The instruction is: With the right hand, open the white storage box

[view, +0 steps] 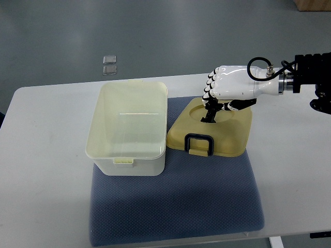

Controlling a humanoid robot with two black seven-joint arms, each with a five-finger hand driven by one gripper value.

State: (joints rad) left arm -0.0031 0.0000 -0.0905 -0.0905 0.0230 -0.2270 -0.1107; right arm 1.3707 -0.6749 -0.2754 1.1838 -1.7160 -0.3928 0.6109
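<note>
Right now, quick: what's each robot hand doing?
Left robot hand: not in view.
Right robot hand: fingers curled down into the recess of the lid, which lies beside the open storage box; whether it grips can't be told.

A white table (46,155) carries a blue-grey textured mat (176,206), which lies flat on it.

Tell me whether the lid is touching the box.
Touching. The top view shows the lid's near-left corner against the box's right wall, with a gap farther back; the right hand reaches into the lid's recess.
</note>
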